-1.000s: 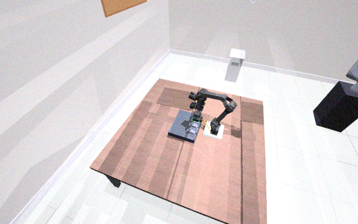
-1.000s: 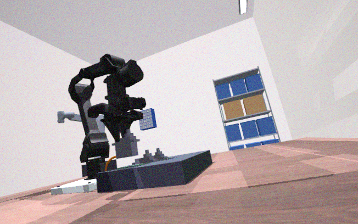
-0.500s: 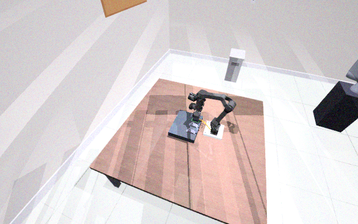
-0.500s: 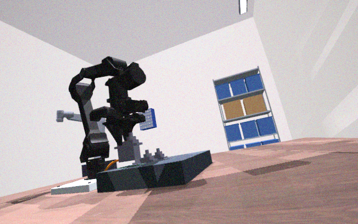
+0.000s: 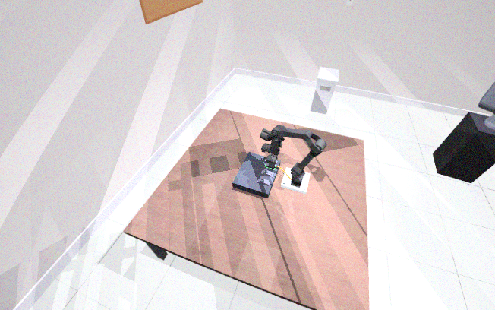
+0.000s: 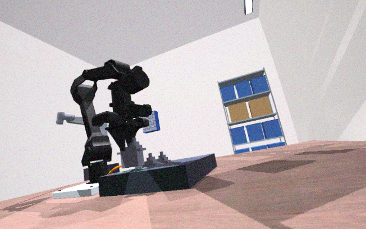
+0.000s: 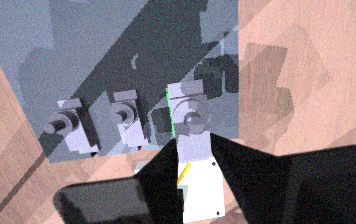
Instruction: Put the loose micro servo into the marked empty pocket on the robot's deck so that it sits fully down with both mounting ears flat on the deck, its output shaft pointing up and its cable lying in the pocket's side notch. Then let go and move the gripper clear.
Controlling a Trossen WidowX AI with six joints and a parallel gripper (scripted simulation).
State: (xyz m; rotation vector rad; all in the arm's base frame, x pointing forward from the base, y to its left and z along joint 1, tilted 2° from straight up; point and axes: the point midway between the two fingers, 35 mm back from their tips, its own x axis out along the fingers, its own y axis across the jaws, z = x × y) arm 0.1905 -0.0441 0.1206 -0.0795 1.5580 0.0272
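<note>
The loose grey servo (image 6: 132,157) (image 7: 194,147) is upright in my gripper (image 6: 127,144) (image 7: 192,140), which is shut on it. Its output shaft points up. It stands over the marked pocket, whose green outline (image 5: 270,168) (image 7: 171,115) shows along one side in the wrist view; the opening is mostly hidden under the servo. In the exterior view its ears are above the dark deck (image 5: 247,172) (image 6: 157,179) (image 7: 105,30), higher than those of the fitted servos. The orange cable (image 5: 282,169) (image 6: 113,169) (image 7: 184,172) runs from the servo side toward the arm base; whether it meets the notch is unclear.
Two fitted servos (image 7: 75,130) (image 7: 130,122) stand in the deck beside the marked pocket, on the left in the wrist view. The white base plate (image 5: 300,188) (image 6: 74,193) (image 7: 202,200) under the arm lies close to the deck's edge.
</note>
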